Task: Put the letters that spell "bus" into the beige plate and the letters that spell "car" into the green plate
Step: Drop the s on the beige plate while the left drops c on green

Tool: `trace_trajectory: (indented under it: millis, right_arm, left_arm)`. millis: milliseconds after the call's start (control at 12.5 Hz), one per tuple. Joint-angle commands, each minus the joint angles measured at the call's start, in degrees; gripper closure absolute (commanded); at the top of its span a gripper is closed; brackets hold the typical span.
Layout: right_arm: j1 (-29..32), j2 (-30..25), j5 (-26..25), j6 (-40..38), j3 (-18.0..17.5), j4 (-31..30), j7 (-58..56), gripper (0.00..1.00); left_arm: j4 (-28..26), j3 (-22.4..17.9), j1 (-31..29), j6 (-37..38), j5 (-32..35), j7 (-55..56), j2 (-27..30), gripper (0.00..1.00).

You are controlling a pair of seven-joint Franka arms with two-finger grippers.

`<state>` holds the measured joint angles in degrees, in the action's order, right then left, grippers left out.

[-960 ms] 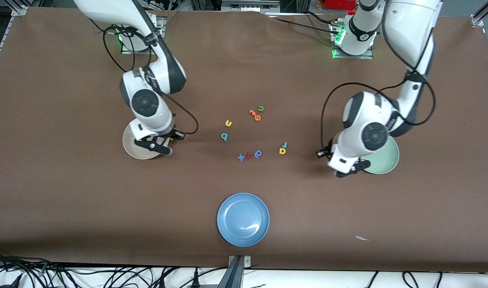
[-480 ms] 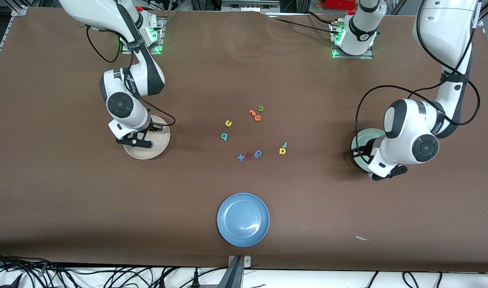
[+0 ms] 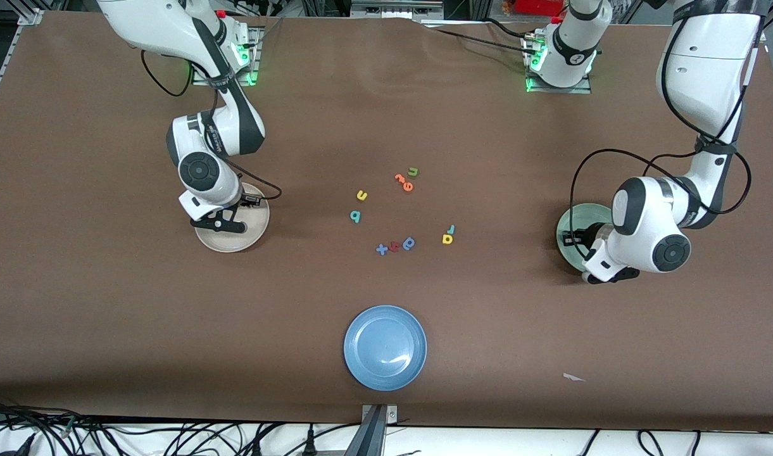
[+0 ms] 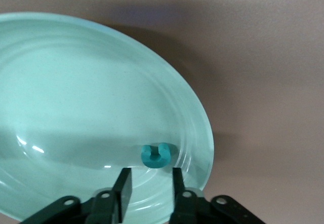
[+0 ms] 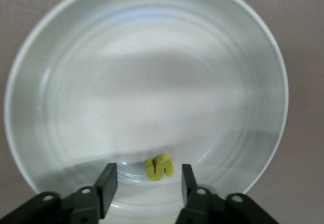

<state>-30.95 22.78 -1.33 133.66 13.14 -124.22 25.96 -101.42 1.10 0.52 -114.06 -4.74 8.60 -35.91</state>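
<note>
letters: a yellow s (image 5: 159,168) lies loose in the beige plate (image 5: 61,46); a teal c (image 4: 154,155) lies loose in the green plate (image 4: 61,82), close to its rim.
letters still out: yellow u (image 3: 361,196) and teal b (image 3: 355,216) lie together mid-surface; teal r (image 3: 451,228) touches yellow a (image 3: 447,239), toward the left arm's end.
writing: none legible beyond the letter shapes; the print on the arms cannot be made out.
right gripper (image 5: 146,183): over the beige plate, fingers (image 5: 107,182) parted with the yellow s in the gap, touching neither, holding nothing.
left gripper (image 4: 149,186): over the green plate's edge, fingers (image 4: 123,186) parted a little wider than the teal c, which lies just clear of their tips; nothing held.
other letters: green u (image 3: 413,171) and two orange letters (image 3: 404,182) farther from the camera; a blue x, a red letter and a blue round letter (image 3: 409,243) in a row nearer it.
blue plate (image 3: 361,329): nearest the camera, mid-surface.
surface (image 3: 107,316): brown matte cover; a white scrap (image 3: 573,377) near the front edge.
room: cables along the front edge; green lights at both arm bases.
</note>
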Motion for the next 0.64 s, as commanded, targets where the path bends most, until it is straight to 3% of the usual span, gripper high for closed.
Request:
trace_trajectory:
  millis: [0,80,320,560]
  right_arm:
    - [-0.4,-2.3,0.3,-8.3,-3.8,6.5,9.1,0.00]
    - [-0.4,-1.9,0.3,-11.6,-6.6,10.5,14.1,0.00]
    - [-1.9,1.9,2.7,-11.6,-12.8,18.3,30.0,0.00]
    - [-6.0,8.1,3.6,-5.5,-14.1,22.1,40.5,0.06]
  left_arm:
    - [1.2,1.1,0.3,0.7,1.0,0.4,1.8,0.00]
    - [1.3,1.9,0.5,0.7,0.4,2.3,2.8,0.00]
    - [3.0,6.9,0.7,0.1,0.3,12.3,3.1,0.00]
    - [3.1,10.3,3.2,-3.9,0.2,17.8,2.9,0.10]
